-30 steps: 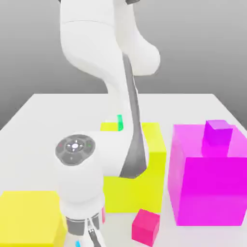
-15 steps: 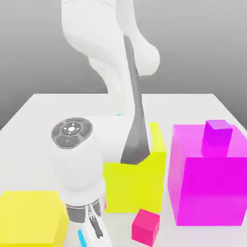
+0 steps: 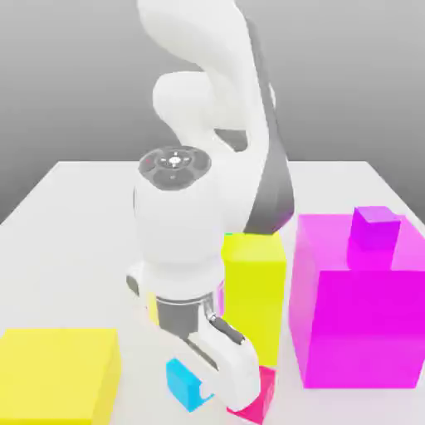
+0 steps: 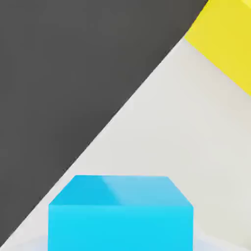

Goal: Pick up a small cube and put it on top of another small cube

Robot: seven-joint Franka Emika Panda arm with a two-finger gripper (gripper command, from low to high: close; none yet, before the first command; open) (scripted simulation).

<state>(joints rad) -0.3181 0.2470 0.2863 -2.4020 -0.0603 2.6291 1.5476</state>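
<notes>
While the hand hides its fingertips, we list the gripper [image 3: 202,397] clamped on the cyan cube [image 3: 184,383].
Crimson-pink cube [image 3: 264,397]: mostly hidden behind the hand.

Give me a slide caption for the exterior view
Robot hand carries the cyan cube beside the crimson-pink cube.

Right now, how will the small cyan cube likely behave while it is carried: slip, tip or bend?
The cyan cube looks rigid with flat, plain faces, so it should not bend. Its smooth sides might slip in the claw. Being small, it is probably light and unlikely to roll.
</notes>
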